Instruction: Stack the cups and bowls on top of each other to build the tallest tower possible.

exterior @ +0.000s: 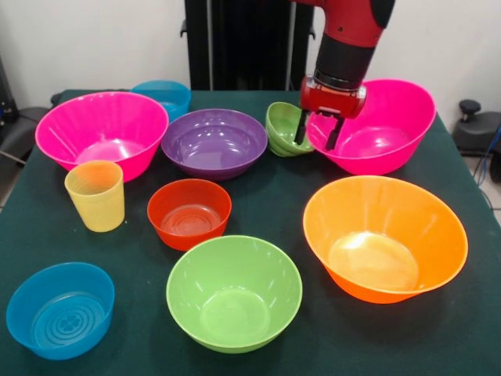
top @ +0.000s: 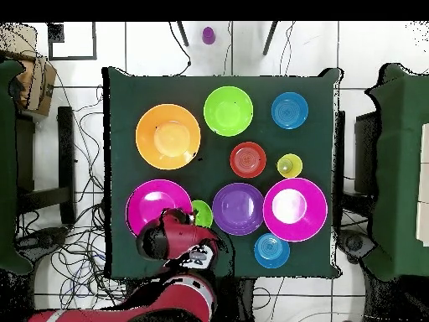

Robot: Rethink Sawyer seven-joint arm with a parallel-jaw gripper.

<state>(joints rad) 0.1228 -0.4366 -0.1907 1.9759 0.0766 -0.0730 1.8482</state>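
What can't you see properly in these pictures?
- Small green bowl: in the front view the gripper and the pink bowl cover its side; from overhead the arm hides part of it.
- Whether the fingers touch that pink bowl's rim: neither view settles it.
- Far blue bowl: partly behind the other pink bowl in the front view.

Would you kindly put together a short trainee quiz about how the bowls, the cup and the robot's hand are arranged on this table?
1. True or false: the yellow cup stands upright on the table, not nested in any bowl.
2. How many blue bowls are on the table?
3. The hand hangs over the rim of which bowl? A) orange bowl B) right-hand pink bowl C) purple bowl

Key: 1 true. 2 two: the near blue bowl and the far blue bowl. 3 B; its fingers look open and hold nothing.
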